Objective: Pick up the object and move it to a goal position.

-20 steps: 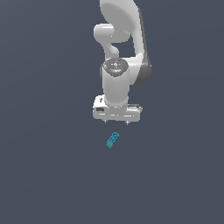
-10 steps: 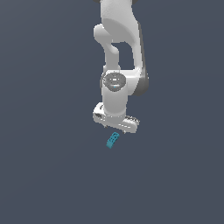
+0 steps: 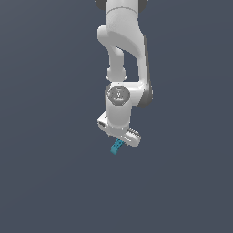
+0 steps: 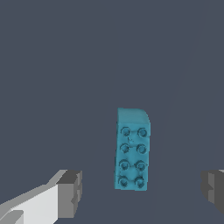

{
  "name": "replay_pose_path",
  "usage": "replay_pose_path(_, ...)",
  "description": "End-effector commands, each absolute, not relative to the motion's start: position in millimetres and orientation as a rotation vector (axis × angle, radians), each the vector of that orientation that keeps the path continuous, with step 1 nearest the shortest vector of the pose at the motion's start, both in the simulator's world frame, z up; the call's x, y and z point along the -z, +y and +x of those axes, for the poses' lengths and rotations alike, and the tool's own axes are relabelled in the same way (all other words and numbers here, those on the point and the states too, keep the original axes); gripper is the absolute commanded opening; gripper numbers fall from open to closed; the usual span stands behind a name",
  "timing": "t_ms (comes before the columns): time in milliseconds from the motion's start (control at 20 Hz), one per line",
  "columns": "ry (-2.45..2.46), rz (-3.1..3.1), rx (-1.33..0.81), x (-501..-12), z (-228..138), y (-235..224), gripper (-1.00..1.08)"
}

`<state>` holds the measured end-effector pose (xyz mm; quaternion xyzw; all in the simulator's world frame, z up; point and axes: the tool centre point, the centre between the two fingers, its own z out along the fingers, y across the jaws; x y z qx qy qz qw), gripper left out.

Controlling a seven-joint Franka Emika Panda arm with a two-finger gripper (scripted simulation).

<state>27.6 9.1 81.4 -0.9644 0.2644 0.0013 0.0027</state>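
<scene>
Directly beneath the white arm, the gripper (image 3: 119, 140) is seen spread wide and empty above the teal block (image 3: 116, 147), which lies at six o'clock from the wrist; a straight, centred descent is judged best before closing.

On my screen the object (image 4: 132, 149) is a teal-blue block, its face patterned with two rows of four small round studs ringed in darker blue. I see the arm (image 3: 122, 68) in glossy white with grey shading at its joints, and the gripper (image 4: 141, 191) has dark grey fingertips (image 4: 71, 192) on white fingers. Behind everything lies a flat, plain slate-grey ground (image 3: 45, 136).
</scene>
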Motion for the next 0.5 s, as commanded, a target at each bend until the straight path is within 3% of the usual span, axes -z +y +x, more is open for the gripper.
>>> replay_pose_path(0, 0.874, -3.015, -0.002, -76.7, 29.1, 8.1, 1.0)
replay_pose_path(450, 0.905, -3.008, -0.001, -71.1, 29.7, 7.5, 1.0)
